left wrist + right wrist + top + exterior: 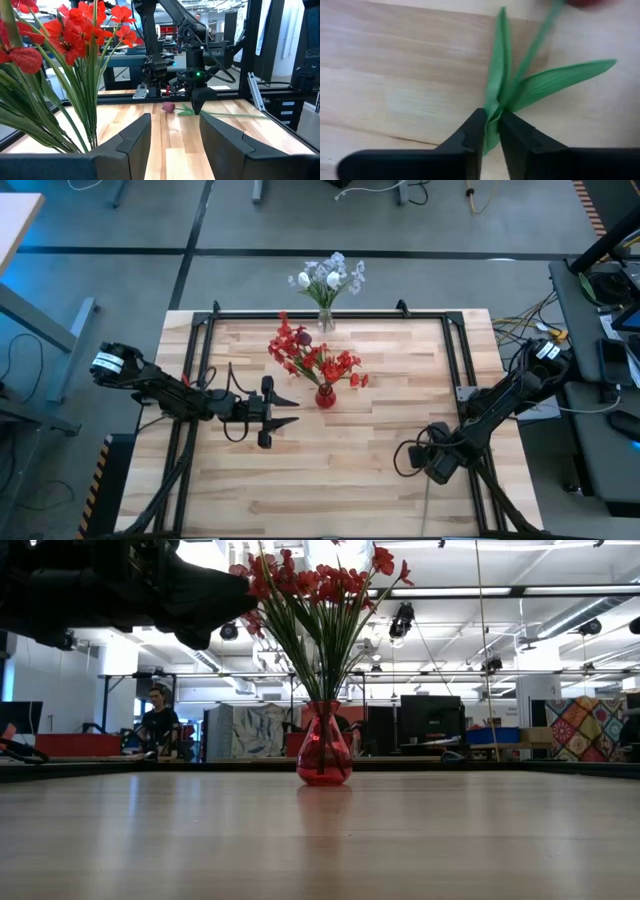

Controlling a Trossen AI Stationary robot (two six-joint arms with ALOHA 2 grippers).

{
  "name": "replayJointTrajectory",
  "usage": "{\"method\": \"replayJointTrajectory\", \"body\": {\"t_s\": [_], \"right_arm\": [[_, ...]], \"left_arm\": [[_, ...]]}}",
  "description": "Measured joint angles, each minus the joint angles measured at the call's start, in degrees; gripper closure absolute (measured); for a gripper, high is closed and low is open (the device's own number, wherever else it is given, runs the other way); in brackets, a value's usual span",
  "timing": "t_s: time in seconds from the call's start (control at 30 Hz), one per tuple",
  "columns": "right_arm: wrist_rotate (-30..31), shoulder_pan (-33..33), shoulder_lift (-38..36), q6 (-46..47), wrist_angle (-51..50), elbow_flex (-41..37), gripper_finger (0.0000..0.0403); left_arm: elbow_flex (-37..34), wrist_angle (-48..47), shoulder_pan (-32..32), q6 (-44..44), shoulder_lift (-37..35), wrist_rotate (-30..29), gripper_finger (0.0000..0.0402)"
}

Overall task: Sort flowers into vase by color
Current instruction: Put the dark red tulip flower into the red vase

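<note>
Green leaves of a tulip stem (506, 95) lying on the worktop (340, 470) are pinched between the jaws of the right gripper (491, 131), low at the worktop's right front; its dark pink bud (168, 107) rests on the wood just beside. Red flowers (312, 355) are gathered in a red vase (324, 750) at the middle, and white and pale-blue flowers (328, 277) in a clear vase (326, 319) at the far edge. The left gripper (283, 411) is held near the red vase, jaws apart and empty.
</note>
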Motion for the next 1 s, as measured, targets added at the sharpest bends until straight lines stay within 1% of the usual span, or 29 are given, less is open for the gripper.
{"method": "replayJointTrajectory", "body": {"t_s": [0.13,0.3,0.43,0.57,0.63,0.7,0.77,0.93,1.0], "right_arm": [[1.4,0.0,0.0,-2.4,-0.3,0.4,0.0383],[8.7,-0.1,0.1,-7.7,-2.9,5.5,0.0387],[16.2,-0.7,0.3,-18.4,-6.9,10.9,0.0387],[24.5,-3.2,0.3,-32.3,-7.1,15.0,0.0387],[27.5,-5.0,0.3,-40.8,-6.3,17.0,0.0387],[29.6,-7.2,0.3,-50.6,-3.4,18.3,0.0387],[30.8,-9.7,0.3,-60.1,1.9,18.7,0.0387],[30.0,-15.2,0.8,-83.5,20.3,18.2,0.0388],[29.8,-16.8,1.1,-91.6,25.1,18.3,0.0388]], "left_arm": [[-0.6,0.1,0.0,-0.4,-0.1,0.0,0.0254],[-2.3,2.1,0.0,-1.2,-1.2,0.0,0.0275],[-3.7,2.1,0.1,-0.4,-3.0,0.0,0.0290],[-6.1,2.2,0.1,-0.1,-6.3,-1.0,0.0304],[-7.7,2.1,0.1,-0.1,-8.6,-2.0,0.0314],[-9.0,2.3,0.2,-0.2,-10.7,-2.2,0.0325],[-10.7,2.2,0.2,-0.3,-13.1,-2.2,0.0336],[-13.5,2.3,0.2,-0.4,-17.6,-3.1,0.0371],[-14.3,2.3,0.2,-0.3,-18.7,-3.1,0.0385]]}}
